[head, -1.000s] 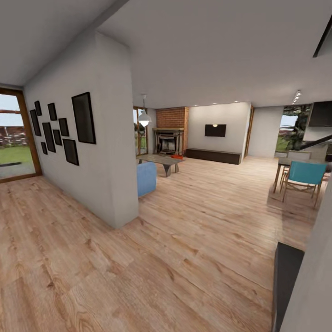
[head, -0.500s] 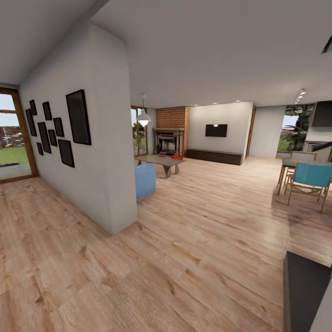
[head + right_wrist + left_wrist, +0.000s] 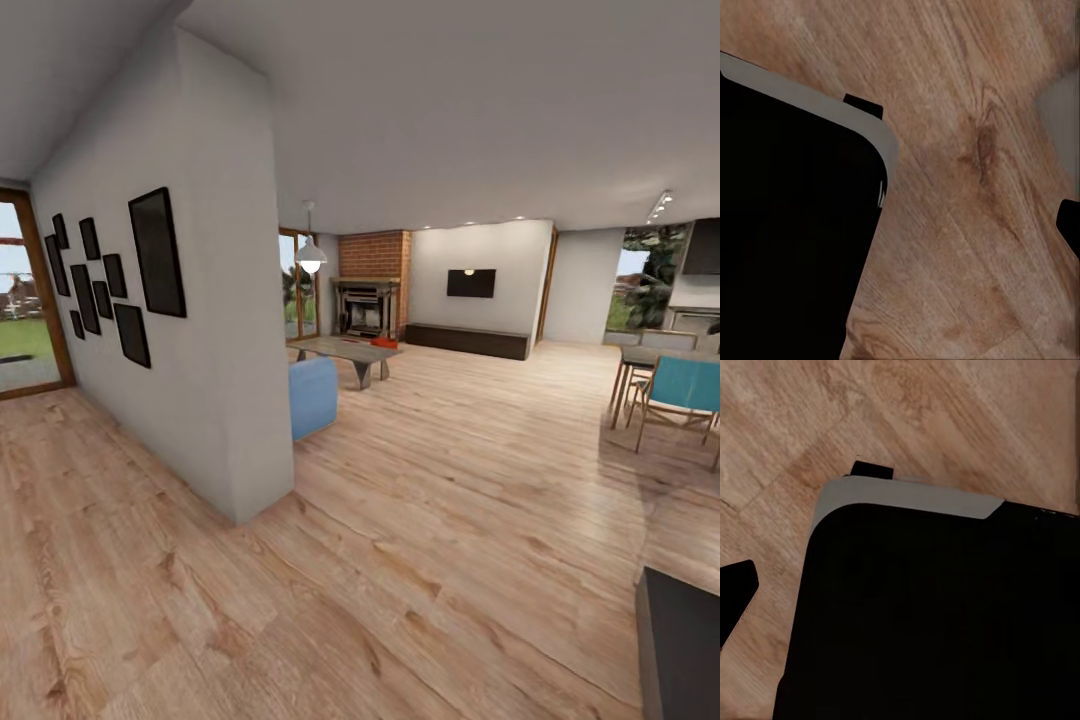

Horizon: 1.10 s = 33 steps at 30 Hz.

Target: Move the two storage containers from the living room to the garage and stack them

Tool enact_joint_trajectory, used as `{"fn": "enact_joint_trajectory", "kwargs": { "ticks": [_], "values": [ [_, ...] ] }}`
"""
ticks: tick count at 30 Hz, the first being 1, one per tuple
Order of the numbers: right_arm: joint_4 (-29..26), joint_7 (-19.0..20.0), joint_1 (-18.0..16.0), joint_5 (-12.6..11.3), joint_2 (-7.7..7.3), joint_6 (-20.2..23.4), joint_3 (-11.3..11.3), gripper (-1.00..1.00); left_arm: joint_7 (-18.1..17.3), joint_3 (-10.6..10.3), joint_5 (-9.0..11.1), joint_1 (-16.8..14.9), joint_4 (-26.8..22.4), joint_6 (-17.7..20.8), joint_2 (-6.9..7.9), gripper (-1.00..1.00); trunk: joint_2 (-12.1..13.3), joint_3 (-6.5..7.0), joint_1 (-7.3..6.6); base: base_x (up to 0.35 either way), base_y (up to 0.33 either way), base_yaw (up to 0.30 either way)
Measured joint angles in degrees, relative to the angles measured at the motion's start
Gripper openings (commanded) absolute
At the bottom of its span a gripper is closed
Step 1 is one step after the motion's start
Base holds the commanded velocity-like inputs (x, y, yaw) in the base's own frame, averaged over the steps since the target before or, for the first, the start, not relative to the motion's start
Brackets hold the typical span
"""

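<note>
Far ahead lies the living room, with its brick fireplace (image 3: 372, 290) and wood-framed glass doors (image 3: 300, 285). A small orange-red shape, one storage container (image 3: 385, 342), sits low by the fireplace, just past the grey coffee table (image 3: 350, 352); it is too small to make out further. The garage is out of view. In the left wrist view one dark fingertip (image 3: 736, 589) shows at the picture's edge over plank flooring, and in the right wrist view another dark fingertip (image 3: 1069, 223) does the same. Nothing lies between the fingers.
A white partition wall (image 3: 215, 330) hung with black frames juts out at the left, a blue sofa end (image 3: 313, 395) behind it. Blue chairs and a table (image 3: 672, 385) stand at the right. A dark cabinet corner (image 3: 680, 640) sits near right. My black base (image 3: 937, 622) shows below both wrists.
The whole view has shifted: the camera has moved forward and a little left, so the partition wall looms larger and the chairs and dark cabinet slide toward the right edge.
</note>
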Motion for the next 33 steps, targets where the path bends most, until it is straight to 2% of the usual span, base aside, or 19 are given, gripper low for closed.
{"fn": "enact_joint_trajectory", "kwargs": {
  "ticks": [33],
  "values": [
    [0.0, 0.0, 0.0, 0.01, 0.15, 0.0, 0.0, 1.0, 0.0, 0.0, -0.01, 0.0, 0.0, -0.12, -0.02, 1.0, 0.0, 0.0, 0.0, 0.325, 0.0, 0.0]
  ]
}}
